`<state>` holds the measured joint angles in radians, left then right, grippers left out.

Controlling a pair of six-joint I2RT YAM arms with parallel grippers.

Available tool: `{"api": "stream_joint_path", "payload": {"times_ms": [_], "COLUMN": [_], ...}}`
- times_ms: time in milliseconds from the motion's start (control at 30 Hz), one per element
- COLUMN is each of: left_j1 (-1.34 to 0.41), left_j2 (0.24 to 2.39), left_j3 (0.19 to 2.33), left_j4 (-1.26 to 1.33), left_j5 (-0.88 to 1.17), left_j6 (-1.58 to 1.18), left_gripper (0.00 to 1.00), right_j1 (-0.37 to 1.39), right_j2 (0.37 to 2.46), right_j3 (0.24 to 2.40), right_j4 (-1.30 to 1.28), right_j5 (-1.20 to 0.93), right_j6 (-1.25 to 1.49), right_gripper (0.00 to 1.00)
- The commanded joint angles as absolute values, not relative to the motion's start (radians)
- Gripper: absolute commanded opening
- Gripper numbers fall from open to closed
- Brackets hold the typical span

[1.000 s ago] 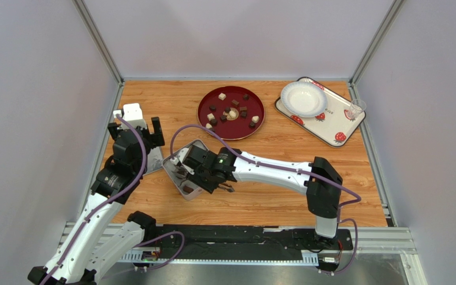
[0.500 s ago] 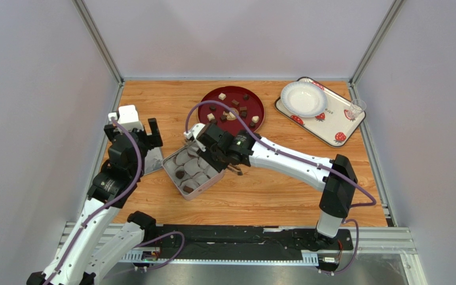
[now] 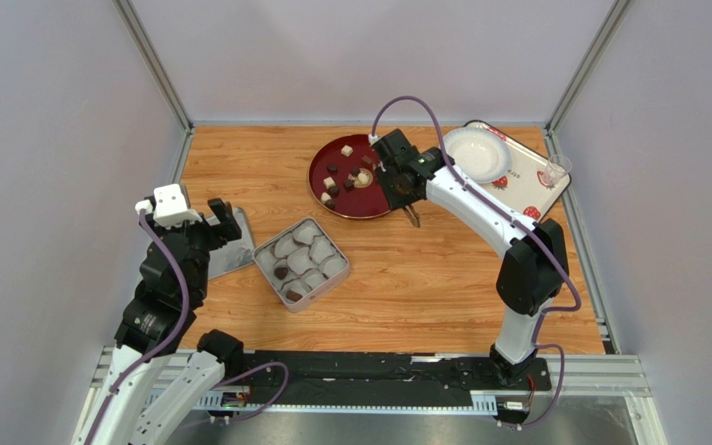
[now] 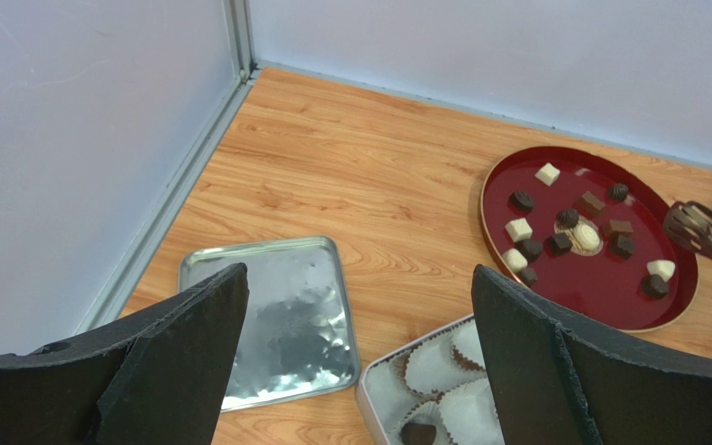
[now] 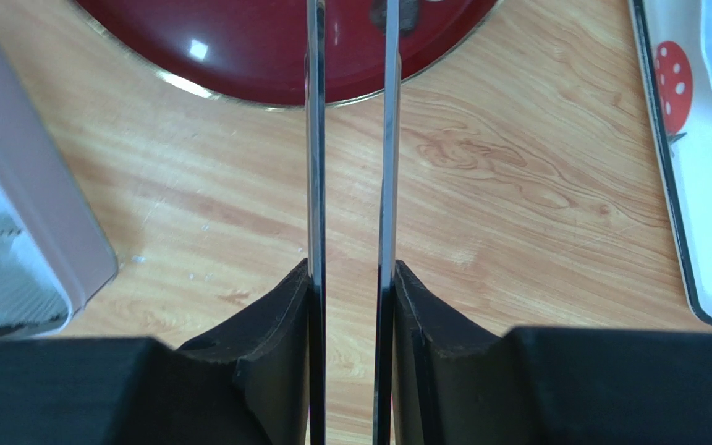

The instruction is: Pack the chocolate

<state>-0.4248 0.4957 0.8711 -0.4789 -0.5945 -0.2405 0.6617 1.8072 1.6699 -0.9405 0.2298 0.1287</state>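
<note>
Wood-grain laminate forms the worktop (image 3: 425, 278), enclosed by plain pale walls. At its far centre lies a round, glossy red plate (image 3: 355, 199) carrying the loose chocolate (image 4: 567, 219): small dark brown cubes and rounds with a few cream-white cubes, scattered singly. Nearer the arms sits a rounded-corner metal tin (image 3: 324, 289) lined with pleated white paper cups (image 3: 293, 247); a few dark pieces occupy cups along its near-left side. Its flat, reflective lid (image 4: 271, 329) rests just beside the tin, to the left. At far right, a rectangular white tray (image 3: 518, 199) printed with strawberries bears a white dish (image 3: 474, 153) and a small clear cup (image 3: 557, 170).

Left pincer (image 4: 360, 362): spread wide, grasping nothing, held above the lid and tin. Right pincer (image 5: 350, 362): clamped on thin metal tongs (image 5: 314, 139), one finger pressing each blade from outside. A narrow gap separates the blades, which reach over the plate's near-right rim.
</note>
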Motion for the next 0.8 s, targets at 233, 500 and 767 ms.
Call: {"api": "stream_joint_path", "payload": {"times_ms": [233,500,767], "left_j1": [-0.420,-0.420,-0.420], "left_j2": [0.472,0.471,0.471], "left_j3": [0.848,0.845,0.844], "left_j4": [-0.466,-0.463,-0.460], "left_j5": [-0.577,-0.574,-0.575], "left_j6": [-0.249,-0.244,-0.239], "left_gripper": [0.98,0.98,0.98], "right_j1": [0.568,0.554,0.549], "right_j2": [1.956,2.008,2.051], "right_j3": [1.790,1.799,1.824], "right_j4": [-0.939,-0.923,-0.916], "right_j5": [0.199,0.155,0.127], "right_j6": [0.190,0.189,0.160], "right_gripper": [0.42,0.47,0.47]}}
